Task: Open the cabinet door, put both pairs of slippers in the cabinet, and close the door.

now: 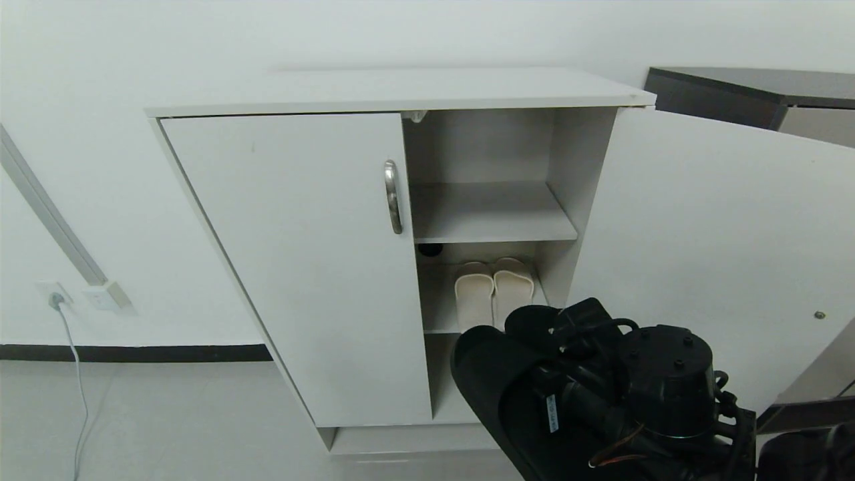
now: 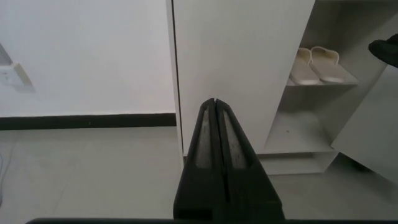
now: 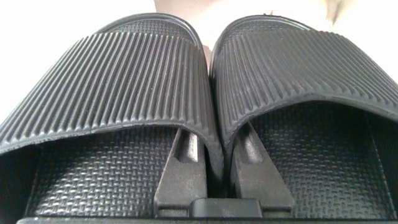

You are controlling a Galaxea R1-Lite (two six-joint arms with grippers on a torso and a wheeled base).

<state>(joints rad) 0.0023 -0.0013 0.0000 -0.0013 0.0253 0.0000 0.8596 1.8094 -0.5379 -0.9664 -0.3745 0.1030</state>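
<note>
The white cabinet has its right door swung open and its left door shut. A pair of cream slippers lies on the middle shelf, also seen as the cream slippers in the left wrist view. My right gripper is shut on the inner edges of a pair of black slippers, one finger inside each. In the head view the black slippers hang just in front of the open compartment, below the cream pair. My left gripper is shut and empty, held low in front of the shut left door.
The top shelf and the bottom shelf are bare. A dark cabinet stands at the back right behind the open door. A wall socket with a cable is at the left. Grey floor spreads in front.
</note>
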